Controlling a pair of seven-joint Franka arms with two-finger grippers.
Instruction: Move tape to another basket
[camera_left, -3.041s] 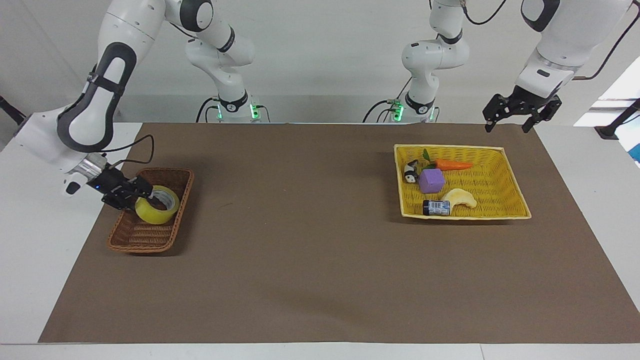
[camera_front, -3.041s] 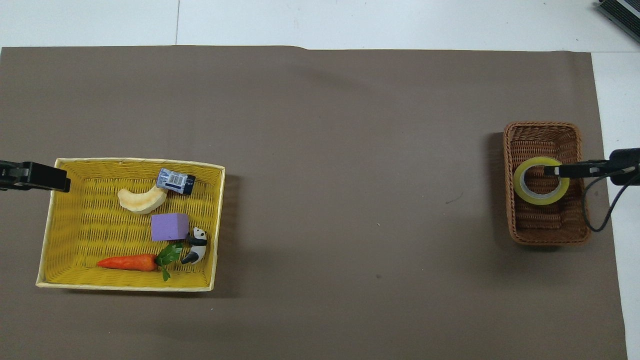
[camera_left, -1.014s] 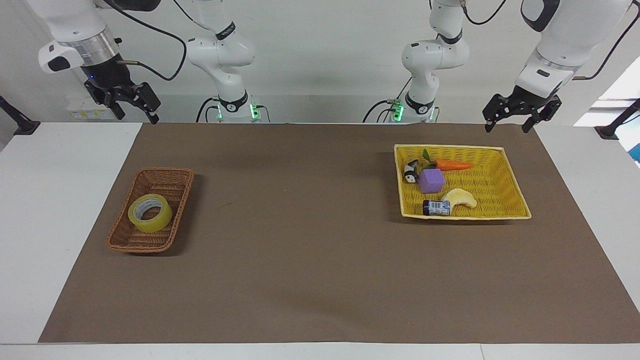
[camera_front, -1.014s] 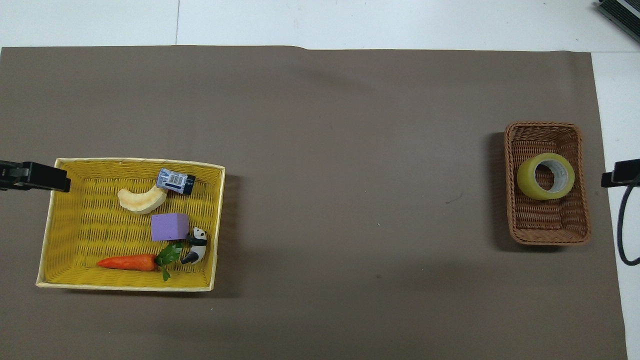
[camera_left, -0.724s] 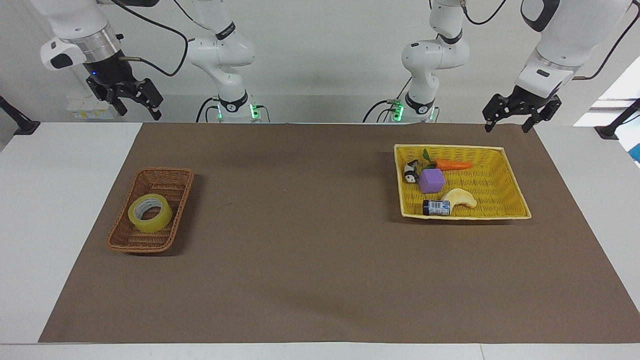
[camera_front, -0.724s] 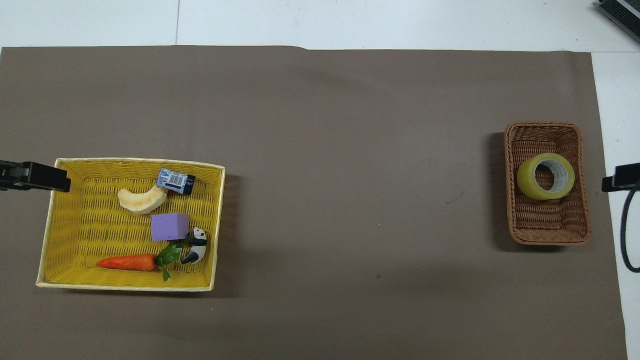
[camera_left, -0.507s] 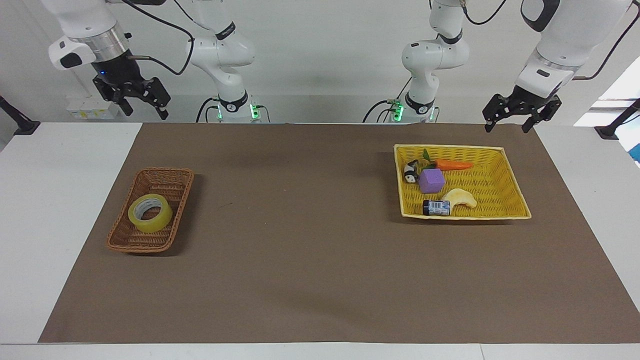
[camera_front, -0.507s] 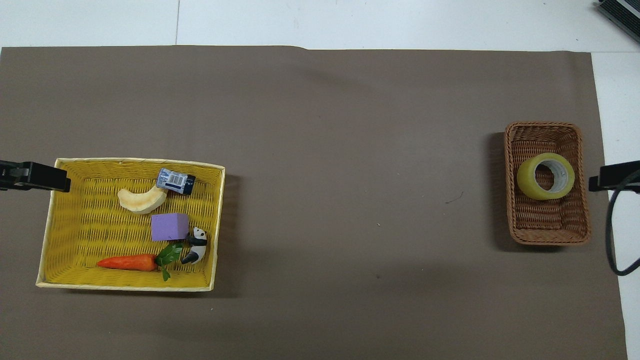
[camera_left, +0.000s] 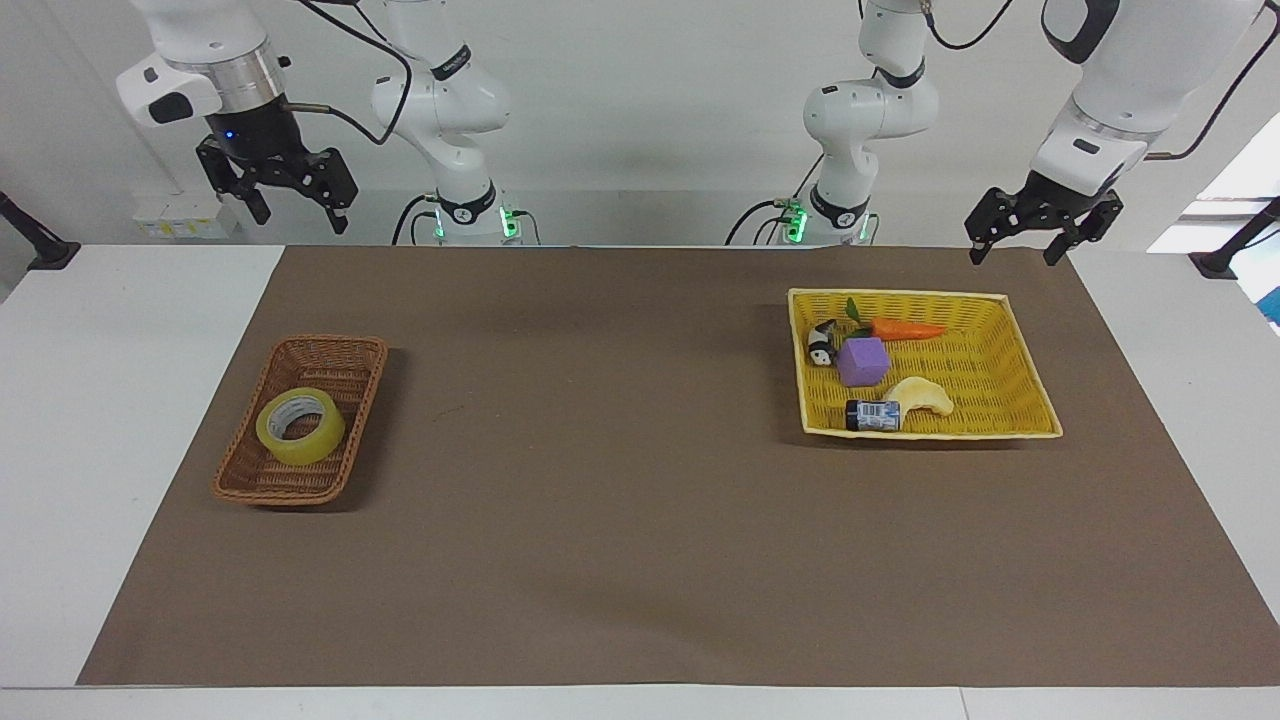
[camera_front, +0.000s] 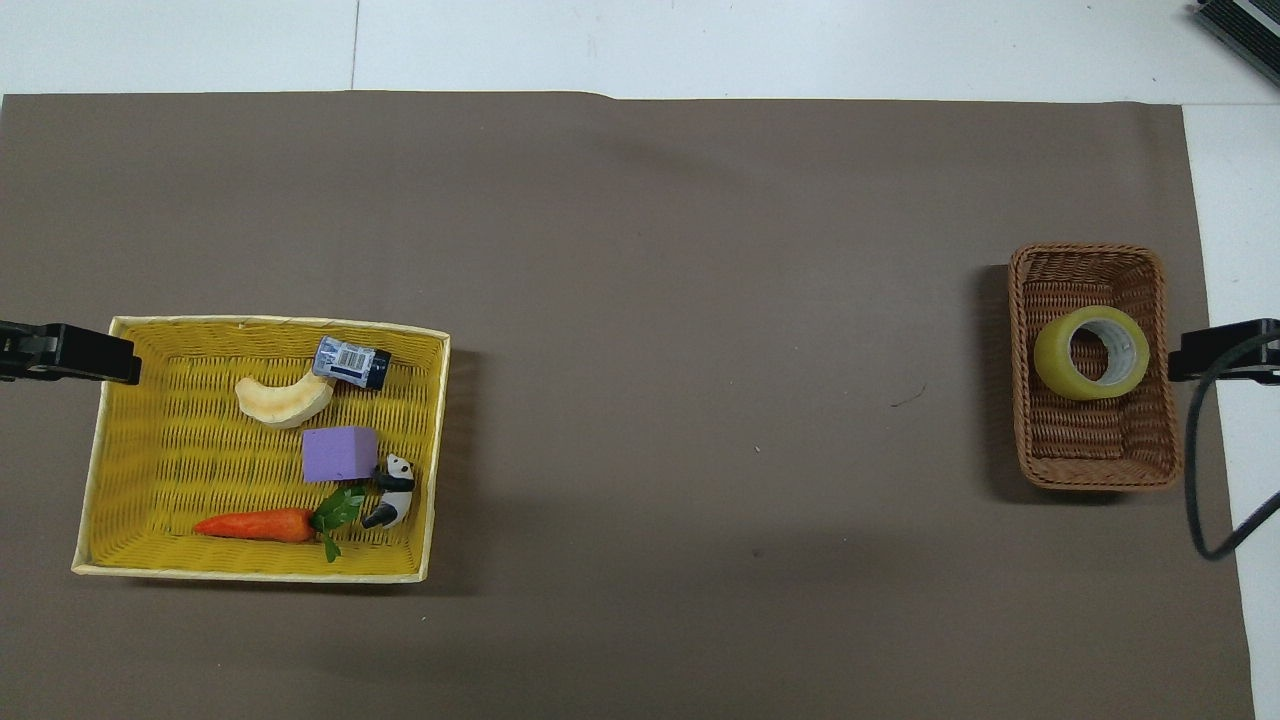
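Inside the basket (camera_left: 300, 420) lies the tape (camera_left: 300, 426), unobstructed; right gripper (camera_left: 294, 208) and left gripper (camera_left: 1017, 240) hang released, holding nothing.

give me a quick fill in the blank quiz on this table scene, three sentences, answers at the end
1. The tape lies inside the ____ wicker basket.
2. The cube beside the panda figure in the yellow basket is ____ in colour.
3. Both the right hand and the left hand are raised, and each holds ____.

Missing words: brown; purple; nothing
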